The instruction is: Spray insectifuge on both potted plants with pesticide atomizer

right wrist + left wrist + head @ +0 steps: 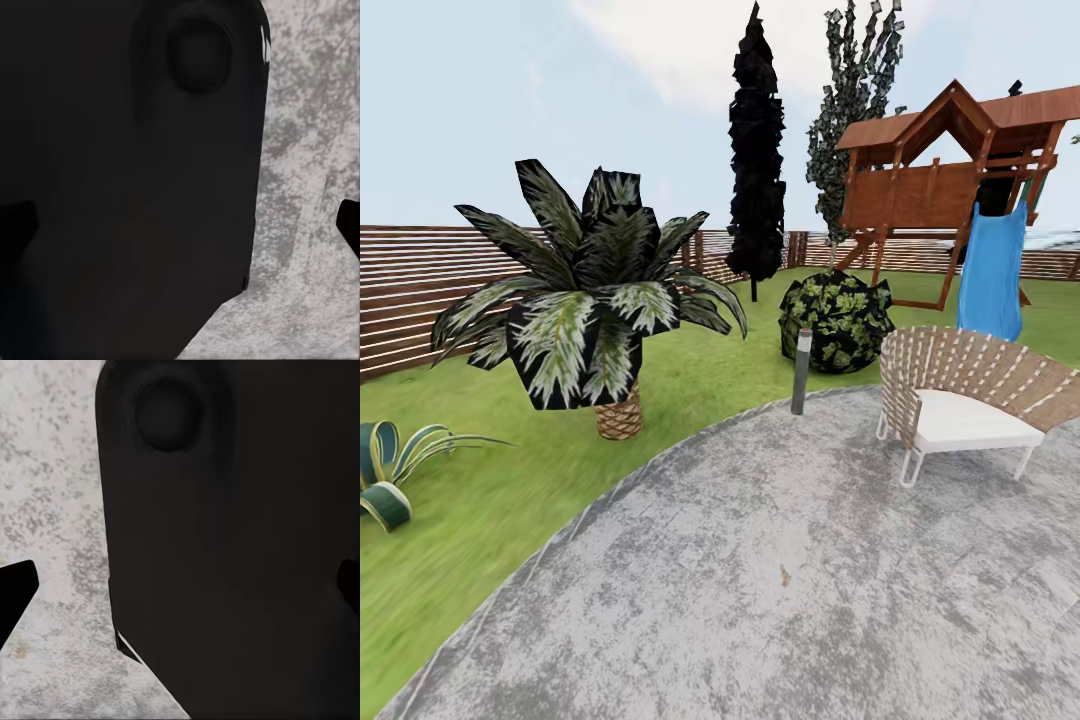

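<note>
In the left wrist view a dark fingertip (16, 589) jutted in at one edge and another dark tip sat at the opposite edge, with a broad black part of the robot's own body (225, 555) between them and speckled grey patio stone (52, 510) beyond; the fingers stood apart with nothing between them. The right wrist view showed the same arrangement; one dark fingertip (349, 225) at the edge, a large black body panel (127, 187) filling most of the frame, grey stone (307, 187) past it, and those fingers likewise apart and empty.

From the head camera, the round grey stone patio (760, 600) spread across the foreground from 4 to 8 o'clock, ringed by green lawn (470, 520); a wicker chair (970, 400) with a white cushion stood on the patio at 3 o'clock; a slim grey bollard post (801, 370) rose at the patio's rim toward 1 o'clock, with a round dark bush (837, 318) just behind it. A big palm (588, 295) with a woven trunk stood on the grass at 11 o'clock; a striped agave (395, 470) lay at 9 o'clock near the frame edge. Farther off, a tall dark cypress (757, 150) and a thinner tree (855, 110) stood at 12 o'clock, a wooden playhouse (950, 170) with a blue slide (993, 270) at 2 o'clock, and a slatted wooden fence (410, 300) closed the garden; the atomizer's and potted plants' places could not be told.
</note>
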